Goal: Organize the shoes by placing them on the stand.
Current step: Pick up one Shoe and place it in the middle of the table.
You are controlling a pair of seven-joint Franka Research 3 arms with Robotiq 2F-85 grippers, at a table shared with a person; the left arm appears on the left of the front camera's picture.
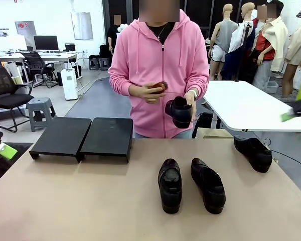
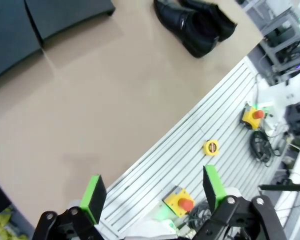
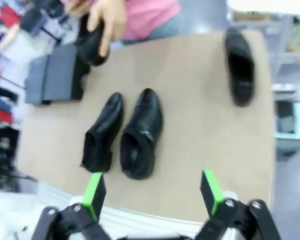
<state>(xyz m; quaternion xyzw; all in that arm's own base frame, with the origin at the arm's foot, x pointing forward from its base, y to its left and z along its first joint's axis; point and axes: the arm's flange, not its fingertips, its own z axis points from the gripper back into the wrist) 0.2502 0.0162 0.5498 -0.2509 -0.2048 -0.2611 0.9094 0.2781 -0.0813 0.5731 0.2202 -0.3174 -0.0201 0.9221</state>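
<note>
Totalling four shoes (two stand platforms)

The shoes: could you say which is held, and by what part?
One loafer, gripped along its side by the person's hand; left tool and right tool empty.

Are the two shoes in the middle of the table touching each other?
Apart. The front view shows a strip of bare table between the left middle shoe and the right middle shoe along their whole length.
</note>
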